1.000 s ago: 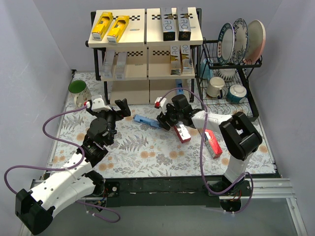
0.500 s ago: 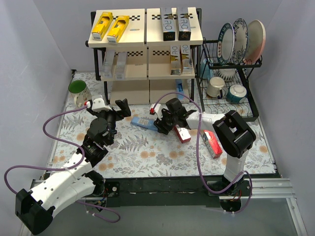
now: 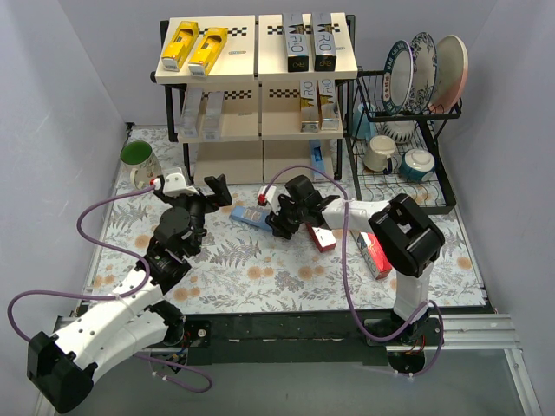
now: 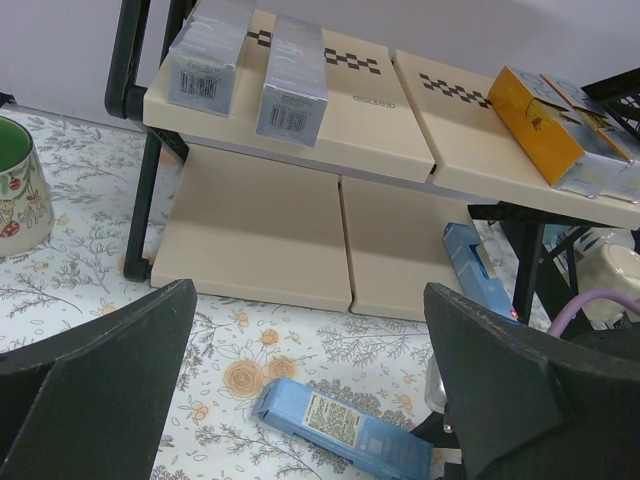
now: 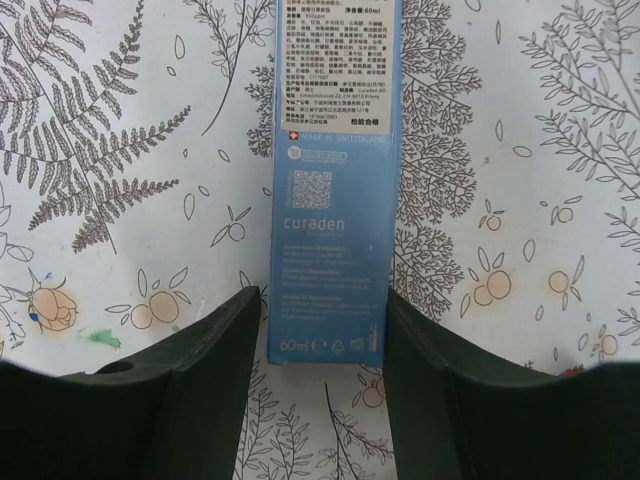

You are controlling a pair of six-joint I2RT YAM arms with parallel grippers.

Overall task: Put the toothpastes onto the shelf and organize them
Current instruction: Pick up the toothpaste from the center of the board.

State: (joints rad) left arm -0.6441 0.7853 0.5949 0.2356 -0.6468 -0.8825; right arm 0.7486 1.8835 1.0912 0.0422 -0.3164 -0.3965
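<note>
Right gripper (image 3: 276, 217) low over the floral surface (image 3: 260, 269), just in front of the shelf (image 3: 247, 61); right wrist view: right gripper (image 5: 325, 300) has its fingers (image 5: 200, 385) on either side of the near end of the blue Curaden carton (image 5: 335, 200), which lies flat on the surface, long axis running away from the camera; both fingers sit very close to the carton's long sides, but whether they press on it I cannot tell; from above, the same blue Curaden carton (image 3: 251, 215) sticks out to the left of the gripper. Left gripper (image 3: 204, 182) near it on the left, fingers spread wide with nothing between them; left wrist view: left gripper (image 4: 310, 290) faces the shelf (image 4: 250, 220), blue Curaden carton (image 4: 340, 430) low in frame. Top tier: two yellow cartons (image 3: 194, 48) on the left board, two black cartons (image 3: 310, 41) on the right; middle tier: two silver-grey cartons (image 3: 200, 113) left, two gold-white cartons (image 3: 318, 104) right. Second blue carton (image 3: 316, 158) at the shelf's lower right corner; two red cartons (image 3: 323, 236) lie on the surface right of the right gripper. Green mug (image 3: 137, 160) left of the shelf; dish rack (image 3: 408, 113) with plates to its right.
</note>
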